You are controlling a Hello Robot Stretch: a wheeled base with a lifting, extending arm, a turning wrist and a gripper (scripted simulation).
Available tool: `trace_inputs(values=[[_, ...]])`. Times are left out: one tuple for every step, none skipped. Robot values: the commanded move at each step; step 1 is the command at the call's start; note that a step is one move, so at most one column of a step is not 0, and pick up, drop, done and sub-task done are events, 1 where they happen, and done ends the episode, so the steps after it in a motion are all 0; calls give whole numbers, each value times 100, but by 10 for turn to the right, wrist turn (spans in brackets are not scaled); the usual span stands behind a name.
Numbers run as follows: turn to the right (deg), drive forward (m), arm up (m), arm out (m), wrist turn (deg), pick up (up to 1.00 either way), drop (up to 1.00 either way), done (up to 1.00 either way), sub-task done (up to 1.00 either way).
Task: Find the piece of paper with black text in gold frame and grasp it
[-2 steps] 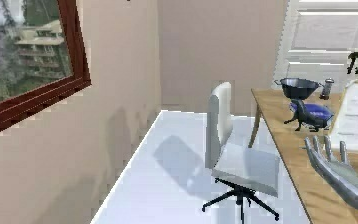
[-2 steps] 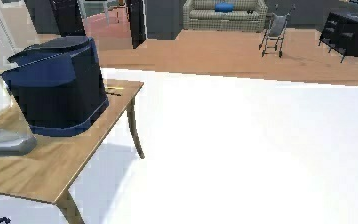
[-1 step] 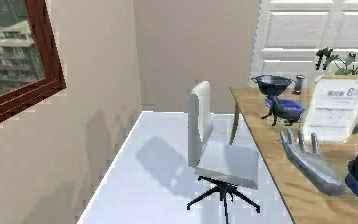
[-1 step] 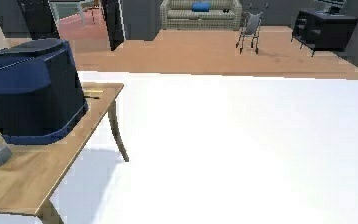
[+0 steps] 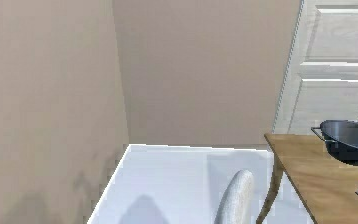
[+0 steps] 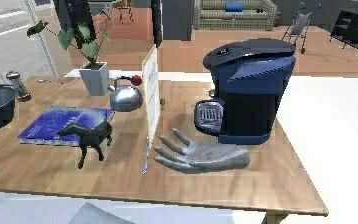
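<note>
Searching seems done: a thin upright frame (image 6: 150, 95), probably the paper seen edge-on, stands on the table (image 6: 277, 170) beside the kettle (image 6: 126, 96). Next comes reaching it; jaw state cannot be told.

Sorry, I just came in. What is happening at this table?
The robot is beside a wooden table, looking for a framed paper. A thin upright frame with a gold edge stands there, seen edge-on, between a kettle and a coffee machine. A grey hand sculpture lies beside its base. Everything rests on the table.
</note>
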Motion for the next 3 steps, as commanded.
trace_inputs(values=[[0, 0, 50, 0, 0, 0, 0, 0, 0], [0, 0, 38, 0, 0, 0, 0, 0, 0], [0, 0, 0, 38, 0, 0, 0, 0, 0]])
